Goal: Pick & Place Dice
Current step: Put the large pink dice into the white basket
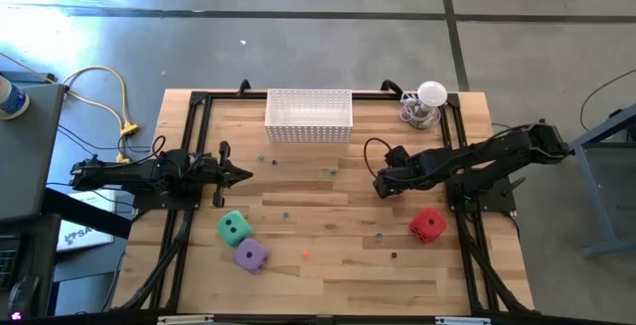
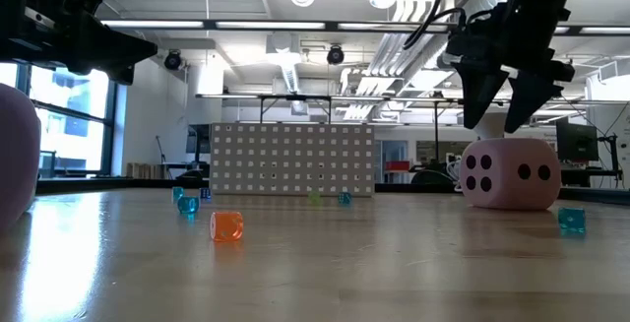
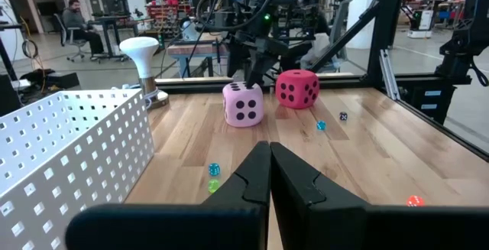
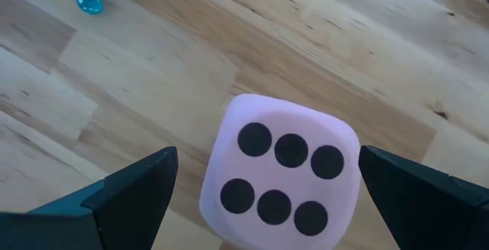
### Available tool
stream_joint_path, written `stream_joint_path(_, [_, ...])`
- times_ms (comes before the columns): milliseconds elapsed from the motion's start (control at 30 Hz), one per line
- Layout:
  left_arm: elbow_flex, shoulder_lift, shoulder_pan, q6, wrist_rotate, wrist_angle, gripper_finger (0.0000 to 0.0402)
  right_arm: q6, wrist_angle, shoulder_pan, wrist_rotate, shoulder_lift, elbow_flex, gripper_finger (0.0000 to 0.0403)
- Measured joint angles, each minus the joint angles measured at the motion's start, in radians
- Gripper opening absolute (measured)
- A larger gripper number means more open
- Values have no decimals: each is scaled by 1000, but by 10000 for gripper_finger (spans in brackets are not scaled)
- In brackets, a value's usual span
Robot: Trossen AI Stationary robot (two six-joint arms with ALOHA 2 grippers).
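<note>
Pink die [image 4: 279,175]: soft cube with rounded corners, six dark pips on the upper face, four on a side face in the low view; it sits on the table at about 3 o'clock of centre, directly under the right gripper [image 4: 267,185].
Red die [image 1: 427,225]: dark pips, at about 4 o'clock of table centre, near the right arm's base and apart from the pink one.
Green die [image 1: 234,228]: at about 8 o'clock of centre, just beside the purple die [image 1: 250,254], which lies nearer the front edge.
Right gripper: fingers spread wide, one on each side of the pink die, not touching it.
Left gripper [image 3: 269,175]: fingers pressed together, nothing between them, hanging above the table at 9 o'clock.
Surface: light wooden plank table [image 1: 328,275] inside a black frame; tiny coloured specks scattered across it, among them a small orange cube [image 2: 226,225].
Basket [image 1: 309,115]: white, perforated walls, at 12 o'clock against the far edge.
Far corner, 1 o'clock: small white lamp-like object [image 1: 427,101] on a stand.
Room: grey concrete floor, yellow cable [image 1: 114,101] at the left; open workshop with ceiling lights behind; a person [image 3: 76,24] seated at a desk far back.
</note>
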Motion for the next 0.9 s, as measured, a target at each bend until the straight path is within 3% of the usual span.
stream_joint_path(400, [0,0,0,0,0,6,0,94,-68,0,11,0,0,400])
stream_joint_path(900, [0,0,0,0,0,7,0,101,-43,0,17,44,-5,400])
